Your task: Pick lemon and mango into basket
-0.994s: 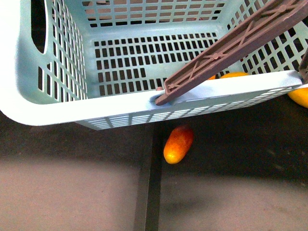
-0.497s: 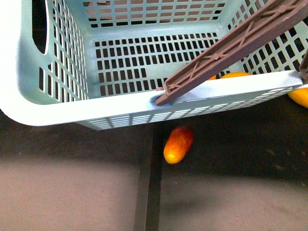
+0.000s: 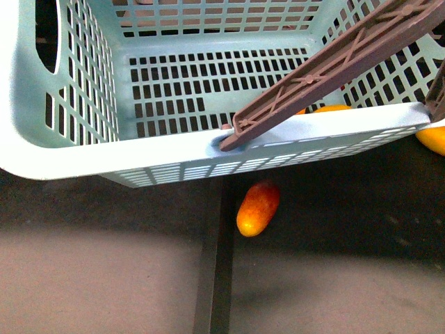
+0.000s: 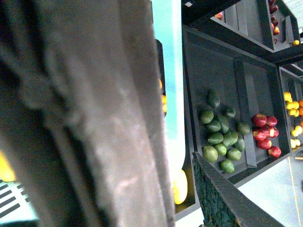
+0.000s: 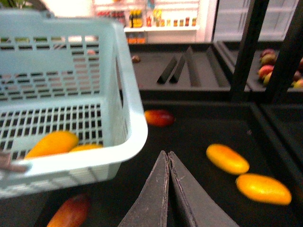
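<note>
The mint-teal basket point(image 3: 174, 149) fills the top of the front view, and its brown handle point(image 3: 327, 73) slants up to the right. My left gripper point(image 4: 142, 198) is shut on that handle, which blurs most of the left wrist view. A yellow-orange mango point(image 5: 52, 143) lies on the basket floor beside a second yellow-orange fruit point(image 5: 86, 147) half hidden by the rim. My right gripper point(image 5: 168, 153) is shut and empty, just outside the basket's corner. Two more plain mangoes point(image 5: 227, 158) point(image 5: 263, 188) lie on the dark shelf beyond it. The lemon is out of view.
A red-and-yellow mango point(image 3: 258, 209) lies on the shelf under the basket's near rim, and another point(image 5: 159, 117) lies farther back. Dark dividers point(image 3: 215, 264) split the shelf. Green fruit point(image 4: 220, 137) and red apples point(image 4: 265, 135) fill neighbouring bins.
The basket has shifted slightly to the left in the front view. The fruit on the shelf has not moved.
</note>
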